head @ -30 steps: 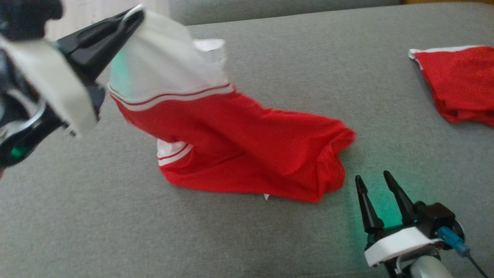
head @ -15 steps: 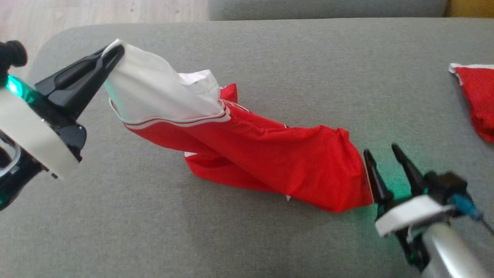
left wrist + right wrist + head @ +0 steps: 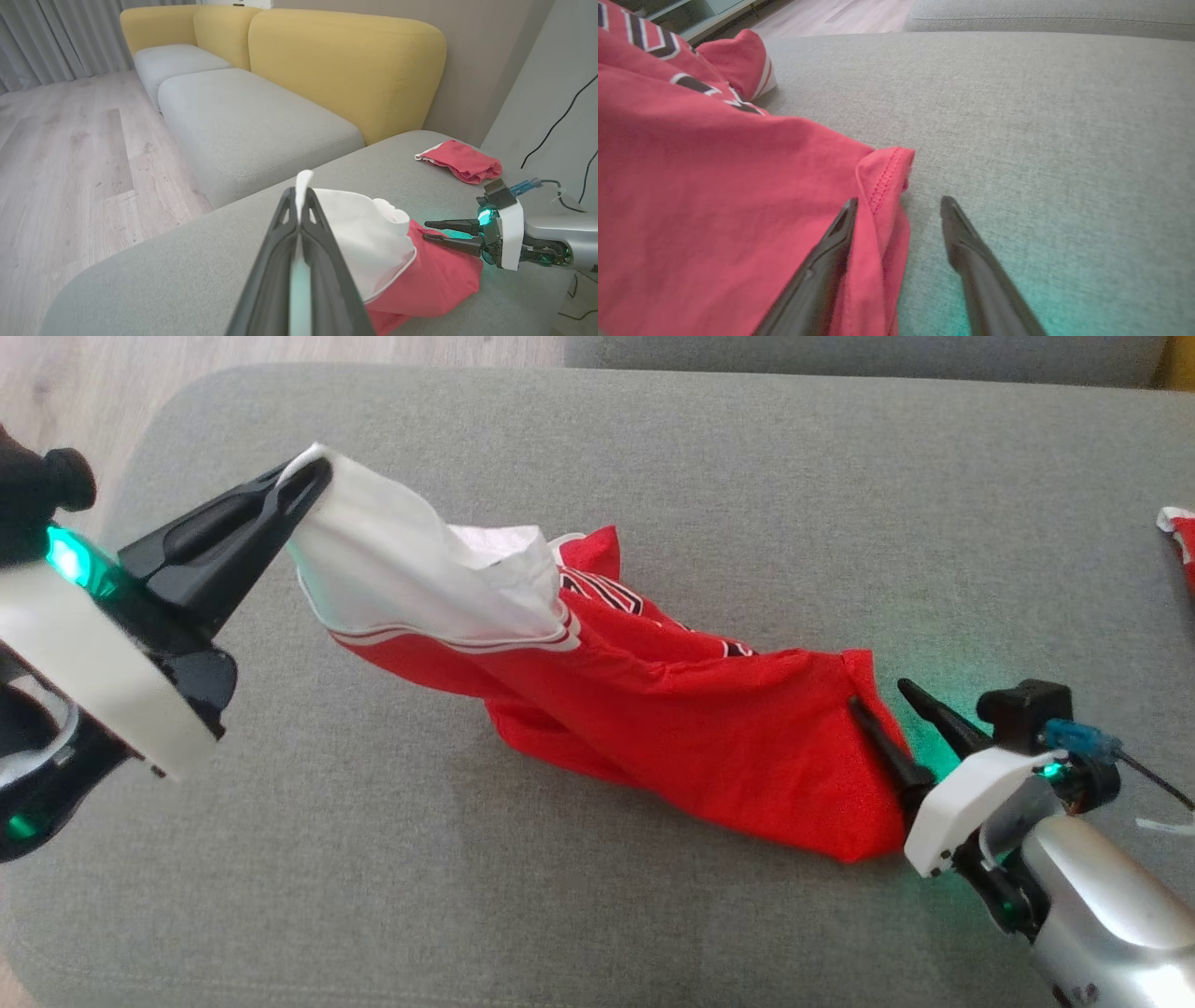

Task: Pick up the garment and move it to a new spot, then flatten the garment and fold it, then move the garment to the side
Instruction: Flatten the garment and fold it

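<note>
**Item:** garment (image 3: 672, 719), red with a white end and striped trim. It is lying along the middle of the grey cushion (image 3: 653, 439), with its white end being held up off the seat.

**Left gripper** (image 3: 303, 485): staying clenched on the white end, keeping it lifted toward the cushion's left side.

**Right gripper** (image 3: 879, 695): a second ago it was standing apart from the red end. Now it is reaching in with fingers spread, one lying against the cloth and the other over bare cushion. The hem (image 3: 885, 172) is sitting between them, not yet pinched. The head camera has also been turning, so the shift of the whole scene is not the cloth travelling.

**Meaning:** a second grasp is probably being set up, so the garment can be stretched between both arms for flattening. Folding is still waiting.

**Room:**
- Bare cushion is stretching wide beyond the garment and to the right.
- The cushion's rounded left edge and the floor (image 3: 75, 392) are lying near the left gripper.
- Another red garment (image 3: 460, 161) is resting well apart at the far right.
</note>
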Robot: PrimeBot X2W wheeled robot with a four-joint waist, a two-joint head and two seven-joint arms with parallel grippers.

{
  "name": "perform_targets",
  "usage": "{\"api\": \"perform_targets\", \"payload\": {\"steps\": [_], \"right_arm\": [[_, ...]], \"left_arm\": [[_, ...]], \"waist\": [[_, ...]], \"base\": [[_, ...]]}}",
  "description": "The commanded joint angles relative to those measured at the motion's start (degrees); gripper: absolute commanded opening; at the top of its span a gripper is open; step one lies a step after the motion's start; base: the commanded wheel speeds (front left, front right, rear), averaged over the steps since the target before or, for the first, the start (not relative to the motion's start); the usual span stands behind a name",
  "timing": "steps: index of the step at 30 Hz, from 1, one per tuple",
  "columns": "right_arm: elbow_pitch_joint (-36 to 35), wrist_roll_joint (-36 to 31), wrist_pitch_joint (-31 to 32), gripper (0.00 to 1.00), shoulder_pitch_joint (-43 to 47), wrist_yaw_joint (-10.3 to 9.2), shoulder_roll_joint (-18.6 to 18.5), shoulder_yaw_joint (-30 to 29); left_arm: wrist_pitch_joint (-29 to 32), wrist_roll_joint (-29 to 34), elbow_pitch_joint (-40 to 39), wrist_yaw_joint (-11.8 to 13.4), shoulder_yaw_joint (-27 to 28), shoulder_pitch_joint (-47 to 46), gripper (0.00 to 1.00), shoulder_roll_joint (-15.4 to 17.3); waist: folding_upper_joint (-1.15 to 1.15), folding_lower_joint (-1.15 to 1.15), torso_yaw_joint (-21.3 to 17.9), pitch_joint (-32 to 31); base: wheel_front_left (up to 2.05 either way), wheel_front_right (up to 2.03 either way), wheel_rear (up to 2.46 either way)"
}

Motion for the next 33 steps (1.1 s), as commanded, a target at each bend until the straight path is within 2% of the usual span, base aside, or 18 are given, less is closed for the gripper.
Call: {"api": "perform_targets", "payload": {"steps": [1, 6, 9, 12, 17, 20, 23, 25, 28, 31, 32, 33], "right_arm": [[-0.7, 0.7, -1.6, 0.0, -2.1, 0.39, -1.1, 0.2], [0.4, 2.0, -5.7, 0.0, -5.5, 0.39, -2.2, -0.4], [1.5, 1.7, -8.9, 0.0, -9.0, 0.39, -3.9, -3.3], [1.7, 0.1, -10.7, 0.0, -13.2, 0.39, -5.7, -7.4], [-2.2, -2.3, -11.2, 0.0, -15.7, 0.39, -8.1, -13.0], [-6.1, -3.1, -11.3, 0.0, -10.5, 0.39, -9.5, -15.9], [-10.0, -1.3, -11.3, 0.0, -0.2, 0.39, -10.6, -16.5], [-12.4, -0.5, -11.3, 0.0, 8.0, 0.39, -11.0, -17.4], [-16.3, 0.4, -11.3, 0.0, 19.7, 0.39, -9.4, -19.0], [-17.6, 0.6, -11.3, 0.0, 27.8, 0.39, -8.1, -18.5], [-17.9, 0.6, -11.3, 0.33, 29.7, 0.39, -7.5, -18.9], [-18.1, 0.6, -11.3, 1.0, 31.2, 0.39, -7.0, -19.5]], "left_arm": [[-1.3, 1.8, -0.1, -0.5, 3.7, -2.4, 0.0, 1.1], [-4.5, 8.0, 4.9, -2.9, 3.8, -6.2, 0.0, -4.1], [-7.5, 12.8, 9.6, -3.8, 4.7, -10.5, 0.0, -8.7], [-12.1, 17.3, 14.8, -3.6, 6.4, -14.8, 0.0, -12.8], [-16.4, 18.1, 18.4, -4.3, 8.2, -17.0, 0.0, -15.6], [-17.4, 16.5, 16.8, -4.7, 7.9, -13.9, 0.0, -13.9], [-17.8, 14.1, 12.1, -3.1, 6.8, -6.9, 0.0, -9.6], [-18.4, 12.4, 8.0, -0.9, 5.5, -0.7, 0.0, -6.2], [-20.6, 10.7, 2.1, 3.6, 2.8, 9.3, 0.0, -1.6], [-23.1, 9.6, -1.5, 7.9, 1.6, 17.5, 0.0, 0.5], [-23.6, 9.5, -2.2, 9.0, 1.6, 19.6, 0.0, 0.5], [-23.9, 9.7, -2.7, 9.9, 1.7, 21.5, 0.0, 0.3]], "waist": [[0.0, 0.0, 0.0, 0.3], [0.0, 0.0, -0.7, 0.3], [0.0, 0.0, -1.7, -0.3], [0.0, 0.0, -3.3, -1.3], [0.0, 0.0, -4.9, -2.4], [0.0, 0.0, -5.3, -3.0], [0.0, 0.0, -5.0, -2.7], [0.0, 0.0, -4.5, -2.2], [0.0, 0.0, -3.9, -1.4], [0.0, 0.0, -3.5, -0.8], [0.0, 0.0, -3.3, -0.8], [0.0, 0.0, -3.1, -0.9]], "base": [[0.0, 0.0, 0.0], [0.0, 0.0, 0.0], [0.0, 0.0, 0.0], [0.0, 0.0, 0.0], [0.0, 0.0, 0.0], [0.0, 0.0, 0.0], [0.0, 0.0, 0.0], [0.0, 0.0, 0.0], [0.0, 0.0, 0.0], [0.0, 0.0, 0.0], [0.0, 0.0, 0.0], [0.0, 0.0, 0.0]]}}
